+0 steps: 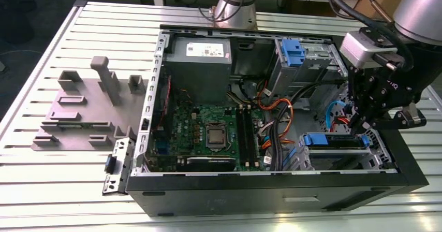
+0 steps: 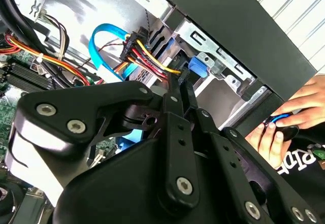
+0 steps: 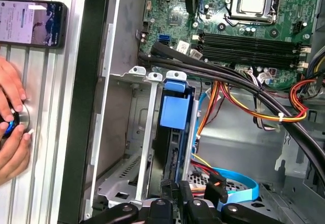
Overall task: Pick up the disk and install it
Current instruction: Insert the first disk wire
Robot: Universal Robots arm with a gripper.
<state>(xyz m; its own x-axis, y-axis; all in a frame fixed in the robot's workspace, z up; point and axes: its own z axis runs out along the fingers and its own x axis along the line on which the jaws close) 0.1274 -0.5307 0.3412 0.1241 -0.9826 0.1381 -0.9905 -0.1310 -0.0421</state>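
Note:
The disk (image 3: 170,150) stands on edge in the drive cage at the front corner of the open computer case (image 1: 276,190), on the exterior view's right, with its blue rail tab uppermost. In the exterior view the disk (image 1: 338,141) shows as a dark strip between blue ends. My gripper (image 1: 362,122) hangs over one end of it. In the first wrist view my gripper (image 3: 176,194) has its black fingers close together on that end, beside the cable plugs. The second wrist view shows my gripper (image 2: 181,89) pointing at the blue rail (image 2: 197,65).
A person's hands (image 3: 12,127) work a small knob on the table beside the case, near a phone (image 3: 31,23). Bundled cables (image 3: 244,97) and a blue flat cable (image 3: 238,189) crowd the space by the cage. A second blue clip (image 1: 293,52) sits in the upper bay. Grey fixture blocks (image 1: 83,110) lie on the exterior view's left.

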